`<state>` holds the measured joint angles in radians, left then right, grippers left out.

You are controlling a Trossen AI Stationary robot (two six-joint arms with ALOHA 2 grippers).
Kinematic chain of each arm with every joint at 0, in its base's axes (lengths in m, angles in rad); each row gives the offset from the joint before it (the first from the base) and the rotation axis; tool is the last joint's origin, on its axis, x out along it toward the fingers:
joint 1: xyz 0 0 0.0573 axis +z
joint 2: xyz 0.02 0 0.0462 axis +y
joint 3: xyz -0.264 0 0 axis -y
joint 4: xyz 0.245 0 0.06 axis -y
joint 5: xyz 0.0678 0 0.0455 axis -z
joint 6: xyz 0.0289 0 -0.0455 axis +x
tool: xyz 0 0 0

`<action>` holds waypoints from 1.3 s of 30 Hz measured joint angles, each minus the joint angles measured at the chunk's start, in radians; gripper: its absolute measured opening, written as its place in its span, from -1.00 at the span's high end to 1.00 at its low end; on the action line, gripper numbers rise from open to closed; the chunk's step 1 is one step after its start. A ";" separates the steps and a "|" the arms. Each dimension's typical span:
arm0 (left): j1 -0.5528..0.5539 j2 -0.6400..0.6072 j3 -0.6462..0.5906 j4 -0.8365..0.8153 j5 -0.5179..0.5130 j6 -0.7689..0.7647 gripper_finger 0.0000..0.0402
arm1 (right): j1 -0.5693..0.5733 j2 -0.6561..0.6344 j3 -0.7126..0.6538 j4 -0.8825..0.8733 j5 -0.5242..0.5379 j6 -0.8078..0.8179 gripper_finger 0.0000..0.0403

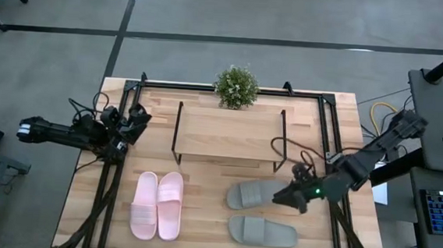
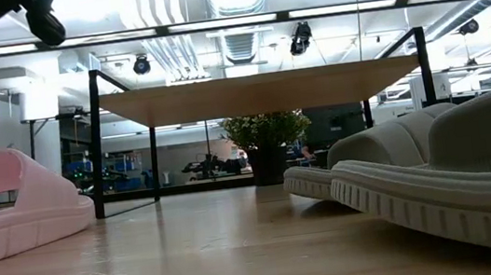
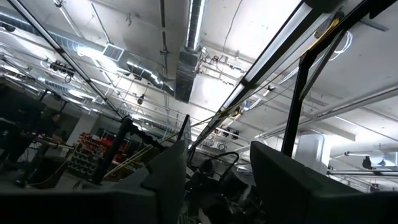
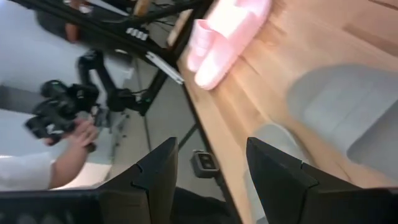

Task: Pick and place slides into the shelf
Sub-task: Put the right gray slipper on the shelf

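The spread right gripper (image 1: 288,197) hovers beside the upper soft grey-green slide (image 1: 257,194); bare tabletop (image 1: 200,208) separates both pairs.

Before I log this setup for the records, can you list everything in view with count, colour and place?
pink slides: two, pale pink, side by side, front left of table.
grey-green slides: two, front right, one behind the other.
shelf: one, light wood top, black legs, centre rear.
potted plant: one, green, rear edge.
person's hand: one, beyond the table, right wrist view.
left end effector: open, left of shelf.
right end effector: open, at the rear grey-green slide.
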<state>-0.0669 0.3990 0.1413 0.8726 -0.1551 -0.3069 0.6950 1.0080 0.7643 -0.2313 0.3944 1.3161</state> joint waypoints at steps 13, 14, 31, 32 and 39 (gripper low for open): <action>0.000 0.017 -0.001 0.002 0.000 0.000 0.18 | 0.003 0.188 0.002 -0.016 0.002 0.101 0.09; 0.000 0.017 -0.001 0.001 0.000 0.000 0.18 | 0.004 0.203 0.002 -0.028 0.001 0.120 0.09; 0.000 0.017 -0.002 0.001 0.001 0.000 0.18 | 0.008 0.441 0.013 -0.095 0.074 0.307 0.09; 0.000 0.017 -0.002 0.001 0.001 0.000 0.18 | 0.008 0.452 0.013 -0.094 0.075 0.319 0.09; 0.000 0.017 -0.002 0.001 0.001 0.000 0.18 | 0.008 0.509 0.013 -0.091 0.084 0.360 0.09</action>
<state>-0.0669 0.4164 0.1398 0.8734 -0.1539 -0.3073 0.7029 1.5172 0.7769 -0.3227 0.4789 1.6762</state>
